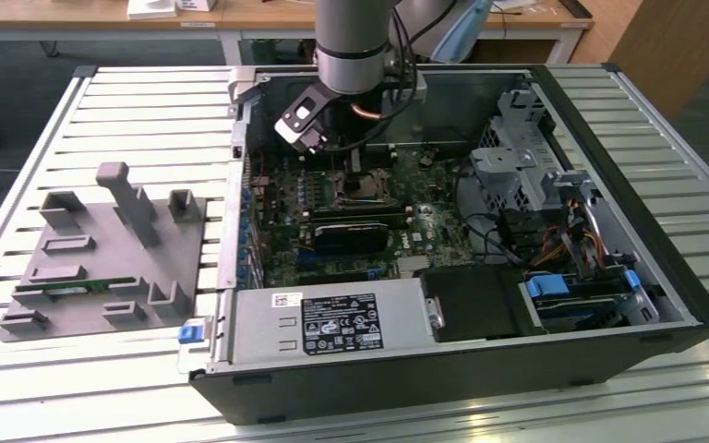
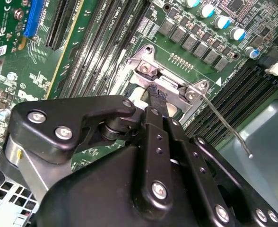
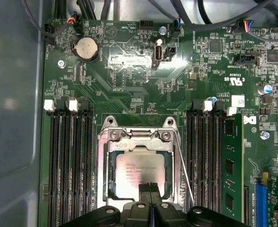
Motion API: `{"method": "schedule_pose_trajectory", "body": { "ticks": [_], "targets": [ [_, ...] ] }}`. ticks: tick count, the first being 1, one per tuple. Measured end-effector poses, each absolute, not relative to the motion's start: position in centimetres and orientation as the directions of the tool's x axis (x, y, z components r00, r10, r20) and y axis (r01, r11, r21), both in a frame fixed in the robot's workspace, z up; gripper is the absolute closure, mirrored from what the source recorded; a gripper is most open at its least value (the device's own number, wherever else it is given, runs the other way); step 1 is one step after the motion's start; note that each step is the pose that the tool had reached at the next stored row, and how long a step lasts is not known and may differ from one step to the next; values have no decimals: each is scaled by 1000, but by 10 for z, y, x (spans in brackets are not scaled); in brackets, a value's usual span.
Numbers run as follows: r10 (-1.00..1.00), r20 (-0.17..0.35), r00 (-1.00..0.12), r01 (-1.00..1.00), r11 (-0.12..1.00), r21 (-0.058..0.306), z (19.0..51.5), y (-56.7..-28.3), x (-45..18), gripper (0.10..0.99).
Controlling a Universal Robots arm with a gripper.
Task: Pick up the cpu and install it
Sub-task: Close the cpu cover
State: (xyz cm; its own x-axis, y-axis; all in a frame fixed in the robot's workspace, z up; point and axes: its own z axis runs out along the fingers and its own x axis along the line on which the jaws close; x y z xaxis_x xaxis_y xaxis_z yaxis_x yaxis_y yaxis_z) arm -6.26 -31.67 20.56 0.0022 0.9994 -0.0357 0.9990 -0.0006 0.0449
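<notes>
Gripper (image 3: pixel 151 187) closed tight (no gap); over seated cpu (image 3: pixel 136 168)

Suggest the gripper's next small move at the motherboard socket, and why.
Probably lift the black gripper straight up: the silver-grey square cpu seems to lie flat inside the metal-framed socket, and the gripper sits shut at its edge.

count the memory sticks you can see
2. The seated memory stick stands on the motherboard, near the cpu. What looks like a spare memory stick lies in the grey holder at the exterior view's left. Others may be hidden.
</notes>
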Motion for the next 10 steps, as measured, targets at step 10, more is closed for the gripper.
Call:
{"method": "schedule_pose_trajectory", "body": {
  "ticks": [10],
  "targets": [
    [999, -36, 2, 999, 0, 44, 199, -315, -64, 980]
  ]
}}
